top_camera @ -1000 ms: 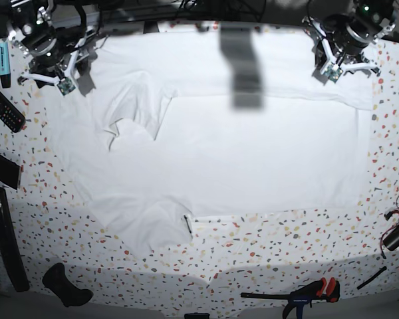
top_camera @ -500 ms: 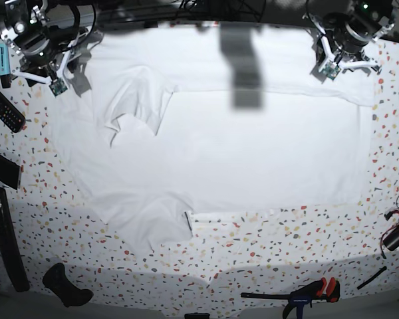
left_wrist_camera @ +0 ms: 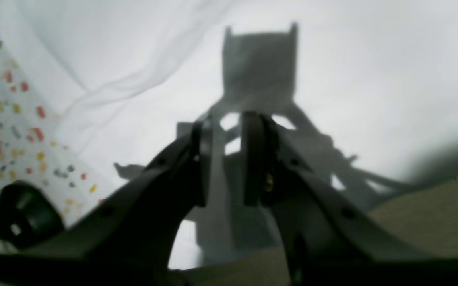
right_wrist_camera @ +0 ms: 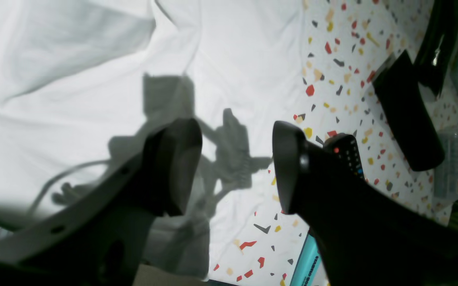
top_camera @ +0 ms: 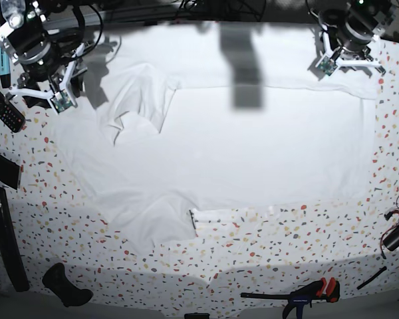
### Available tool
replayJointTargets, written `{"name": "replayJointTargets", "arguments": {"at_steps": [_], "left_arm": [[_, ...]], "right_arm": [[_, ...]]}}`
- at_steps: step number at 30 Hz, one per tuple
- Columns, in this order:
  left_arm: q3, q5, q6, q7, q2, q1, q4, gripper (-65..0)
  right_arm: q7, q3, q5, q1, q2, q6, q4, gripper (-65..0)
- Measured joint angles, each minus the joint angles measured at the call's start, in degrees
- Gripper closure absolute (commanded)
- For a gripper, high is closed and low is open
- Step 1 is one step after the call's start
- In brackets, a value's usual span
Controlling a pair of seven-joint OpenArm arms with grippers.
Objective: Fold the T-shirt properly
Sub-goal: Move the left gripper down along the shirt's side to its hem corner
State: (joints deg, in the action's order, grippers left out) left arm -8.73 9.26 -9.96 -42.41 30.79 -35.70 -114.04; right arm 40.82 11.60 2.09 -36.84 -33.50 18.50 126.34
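White soft cotton: T-shirt (top_camera: 233, 146) spread flat over middle of desk (top_camera: 266, 252), reaching far edge. Near hem beside near edge, small neck label there, unreadable. One sleeve bunched toward near-left, other crumpled toward far-left corner. Judgement: light, limp, wrinkles easily, slides on smooth desk; best pinched at hem corners or shoulder seams. Far-left corner: right tool (right_wrist_camera: 233, 171) hangs over shirt edge, jaws apart, empty. Far-right corner: left tool (left_wrist_camera: 225, 159) above cloth, jaws narrowly parted, nothing between. Teal marker's print unreadable.
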Motion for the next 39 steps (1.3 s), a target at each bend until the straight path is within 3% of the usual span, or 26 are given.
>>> {"name": "replayJointTargets", "arguments": {"at_steps": [2,5,8,15,17,21,25,32,35,39], "left_arm": [[0.00,0.72,0.85,0.13,0.00,-0.02,0.02,-12.5],[-0.02,4.11,5.33,4.07,0.00,-0.02,0.02,-12.7],[0.00,6.34,5.95,4.87,0.00,2.40,0.02,-17.6],[-0.24,3.61,4.37,4.55,-0.17,15.30,0.02,-26.6],[-0.28,0.81,3.74,4.44,-0.17,20.52,0.33,-26.7],[-0.33,-8.02,-1.05,2.34,-0.33,33.14,5.64,-26.7],[-0.24,-16.13,-2.73,-0.85,-0.15,44.68,17.20,-26.7],[-0.33,-27.34,-10.67,0.57,-0.46,62.16,45.29,-32.3],[-0.15,-30.49,-12.26,5.05,-0.28,69.46,61.99,-32.3],[0.02,-31.36,-19.41,13.77,-0.26,76.04,85.94,-32.3]], "right_arm": [[0.00,0.00,0.00,0.02,-0.02,0.00,0.04,-31.8],[0.00,0.00,0.02,0.00,-0.02,0.00,0.04,-31.8],[-0.07,0.00,0.04,0.02,-0.04,0.00,0.04,-31.8],[-3.13,0.00,0.11,0.02,0.11,0.00,0.09,-31.8],[-0.87,0.00,0.61,0.00,0.02,0.00,0.13,-31.8],[3.28,0.04,3.15,-0.15,-0.09,-0.04,0.13,-31.8],[3.85,0.00,7.34,0.02,0.07,-0.02,0.15,-31.8],[4.11,0.00,7.54,0.00,0.04,-0.02,0.15,-31.8],[4.11,0.00,7.54,0.07,0.42,-0.04,0.15,-31.8],[5.16,0.02,7.52,0.02,1.09,-0.07,0.15,-31.8]]}}
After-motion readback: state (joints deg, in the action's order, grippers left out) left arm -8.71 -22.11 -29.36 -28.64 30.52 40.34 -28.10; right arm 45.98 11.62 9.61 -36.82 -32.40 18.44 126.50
